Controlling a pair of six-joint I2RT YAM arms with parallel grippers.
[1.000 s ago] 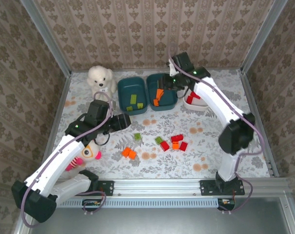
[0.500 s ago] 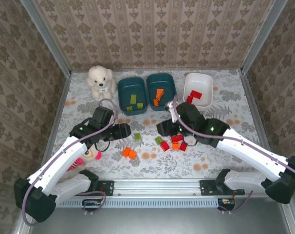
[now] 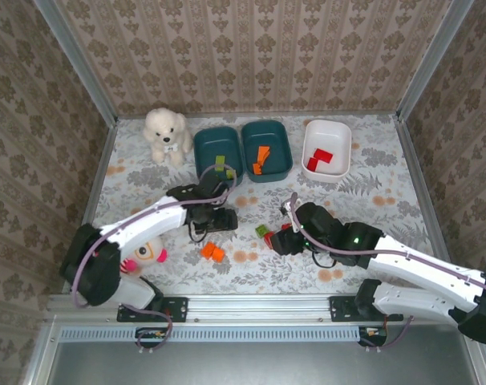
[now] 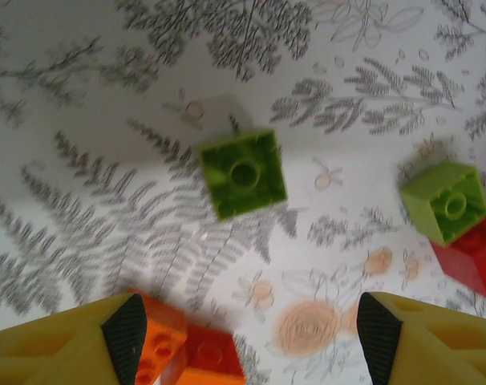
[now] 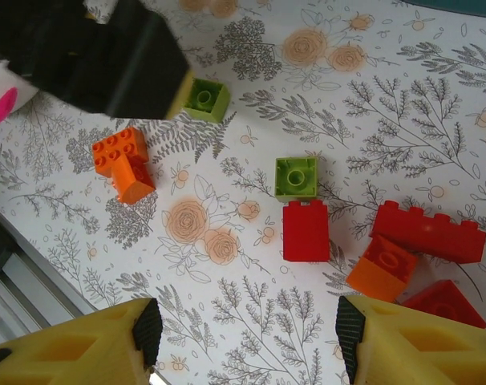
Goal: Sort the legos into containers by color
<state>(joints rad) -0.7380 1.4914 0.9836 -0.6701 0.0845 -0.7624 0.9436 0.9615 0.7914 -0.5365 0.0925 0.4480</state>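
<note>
Left gripper (image 4: 252, 322) is hanging over the table (image 3: 371, 200) with jaws standing wide open and nothing between them. The green brick (image 4: 243, 174) is lying flat on the floral cloth just ahead of the fingertips and almost centred on the gap, studs down and hollow side up. It is a square block, so no real long axis, but it is sitting turned a little off the finger line. The pads would be meeting its faces slightly askew unless the wrist twists some. This arm is the nearer one to it. Orange bricks (image 4: 183, 353) are crowding the left finger and look likely to get bumped on the way down. Right gripper (image 5: 249, 325) is also gaping open and empty, hovering over the red cluster. The red brick (image 5: 305, 230) is lying ahead and a bit right of centre, long axis pointing away from the jaws, so the fingers would be closing across its short width. A second green brick (image 5: 296, 176) is touching its far end and could be getting dragged along. Judging by what they hold, green is going to the left teal tub (image 3: 203, 148) and red to the white tub (image 3: 339, 140), both well apart at the back.
</note>
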